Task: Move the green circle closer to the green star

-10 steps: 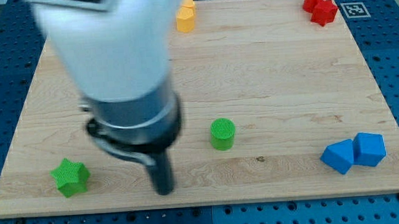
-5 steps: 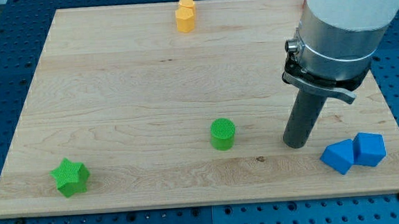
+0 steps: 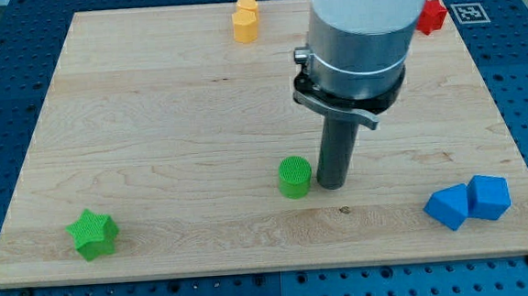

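The green circle [image 3: 294, 176] stands on the wooden board [image 3: 153, 127], a little below the middle. The green star [image 3: 93, 235] lies near the board's bottom left corner, far to the circle's left. My tip [image 3: 331, 183] rests on the board just to the right of the green circle, very close to it or touching it; I cannot tell which. The arm's white and grey body rises from the rod toward the view's top.
Two yellow blocks [image 3: 245, 20] stand together at the top edge, left of the arm. A red block [image 3: 433, 15] shows at the top right, partly hidden by the arm. Two blue blocks [image 3: 468, 202] sit together at the bottom right.
My tip swung from the bottom left to the circle's far right, then came back left and now sits just beside the green circle's right side. The blocks have not moved.
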Available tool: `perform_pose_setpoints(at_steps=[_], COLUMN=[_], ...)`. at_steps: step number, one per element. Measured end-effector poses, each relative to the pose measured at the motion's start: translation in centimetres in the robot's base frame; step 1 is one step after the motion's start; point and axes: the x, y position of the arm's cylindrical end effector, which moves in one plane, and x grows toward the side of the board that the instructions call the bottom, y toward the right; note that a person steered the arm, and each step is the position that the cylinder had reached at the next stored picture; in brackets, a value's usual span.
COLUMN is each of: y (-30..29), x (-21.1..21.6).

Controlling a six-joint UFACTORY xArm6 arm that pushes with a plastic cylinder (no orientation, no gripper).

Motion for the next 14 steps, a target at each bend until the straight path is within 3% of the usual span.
perform_pose_setpoints(at_steps=[8, 11, 14], y=[-14.2, -16.0, -17.1], x=[-1.1, -1.1, 2.4])
